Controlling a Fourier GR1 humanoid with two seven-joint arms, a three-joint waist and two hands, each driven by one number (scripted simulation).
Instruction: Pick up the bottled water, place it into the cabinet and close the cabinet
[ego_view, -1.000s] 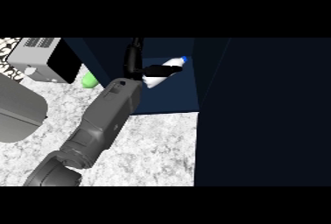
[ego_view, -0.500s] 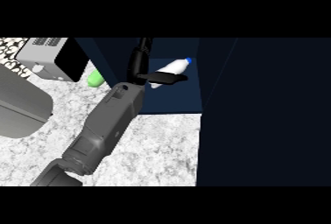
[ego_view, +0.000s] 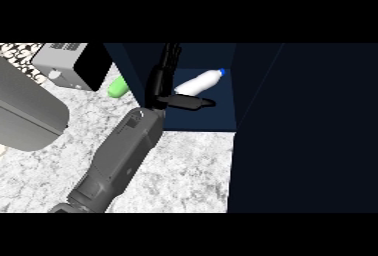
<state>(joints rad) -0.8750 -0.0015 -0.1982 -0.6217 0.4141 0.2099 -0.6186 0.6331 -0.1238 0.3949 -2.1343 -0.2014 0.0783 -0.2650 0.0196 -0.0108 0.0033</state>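
Observation:
The bottled water (ego_view: 198, 83), white with a blue cap, lies tilted on the floor of the open dark blue cabinet (ego_view: 207, 120), cap toward the back right. My left hand (ego_view: 161, 90) reaches into the cabinet just left of the bottle. Its fingers point straight up and its thumb sticks out to the right under the bottle. The hand is open and nothing is curled round the bottle. The grey forearm runs down to the lower left. The right hand does not show.
The cabinet's dark door (ego_view: 303, 130) stands open and fills the right side. A green object (ego_view: 118, 88) lies on the speckled counter (ego_view: 184, 170) left of the cabinet, beside a grey box (ego_view: 70, 65). A large grey rounded shape (ego_view: 26, 117) sits at the left edge.
The hand drew back from the bottle, which stayed where it was in the cabinet. The fingers have straightened and the bottle now lies free to the right of them.

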